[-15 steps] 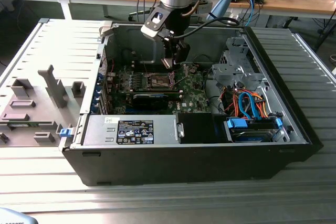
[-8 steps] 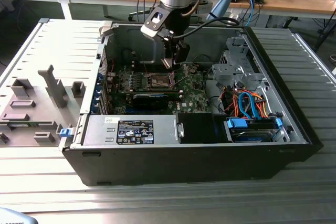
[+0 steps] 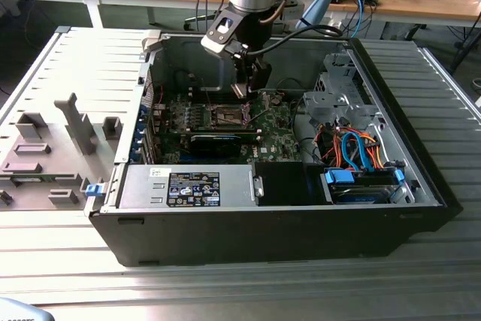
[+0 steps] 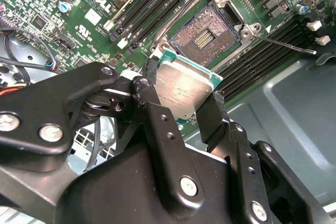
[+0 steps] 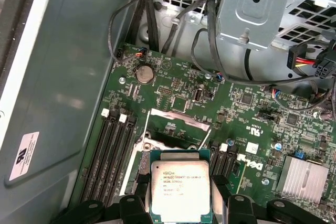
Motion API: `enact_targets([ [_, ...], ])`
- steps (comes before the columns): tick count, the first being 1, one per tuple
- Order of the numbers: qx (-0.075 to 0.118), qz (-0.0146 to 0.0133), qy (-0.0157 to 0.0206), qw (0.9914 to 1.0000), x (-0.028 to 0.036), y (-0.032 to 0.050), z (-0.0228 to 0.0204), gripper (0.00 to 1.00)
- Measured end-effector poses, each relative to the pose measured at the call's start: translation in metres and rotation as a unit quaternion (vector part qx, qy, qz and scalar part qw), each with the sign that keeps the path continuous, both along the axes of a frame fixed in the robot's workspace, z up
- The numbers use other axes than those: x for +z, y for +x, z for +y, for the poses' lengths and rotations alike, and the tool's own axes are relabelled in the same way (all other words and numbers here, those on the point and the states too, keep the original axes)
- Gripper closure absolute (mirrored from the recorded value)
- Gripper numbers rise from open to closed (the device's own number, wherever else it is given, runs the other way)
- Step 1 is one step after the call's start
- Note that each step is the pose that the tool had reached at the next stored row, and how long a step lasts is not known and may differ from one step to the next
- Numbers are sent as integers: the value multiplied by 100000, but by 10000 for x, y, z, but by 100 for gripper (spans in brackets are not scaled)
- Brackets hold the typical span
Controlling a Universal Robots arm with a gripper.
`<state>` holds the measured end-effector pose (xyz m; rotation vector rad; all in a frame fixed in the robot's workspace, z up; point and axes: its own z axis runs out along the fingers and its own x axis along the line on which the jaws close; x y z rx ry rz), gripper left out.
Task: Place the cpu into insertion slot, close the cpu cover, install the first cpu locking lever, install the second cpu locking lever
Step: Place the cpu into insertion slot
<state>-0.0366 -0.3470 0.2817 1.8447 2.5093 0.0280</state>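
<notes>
The claw (image 4: pixel 182 95) grips the cpu (image 5: pixel 180 190) by its edges, holding it just above the insertion slot (image 4: pixel 202 35). The slot is open and empty. The cpu cover (image 5: pixel 176 120) stands flipped up. A thin lever (image 4: pixel 287 44) sticks out loose. I think picking up the cpu is finished.
</notes>
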Motion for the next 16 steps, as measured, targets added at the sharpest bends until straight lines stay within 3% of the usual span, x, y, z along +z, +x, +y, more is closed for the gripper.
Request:
enact_targets([
  [16, -1055, -4, 2, 99994, -9, 0, 0, 45],
])
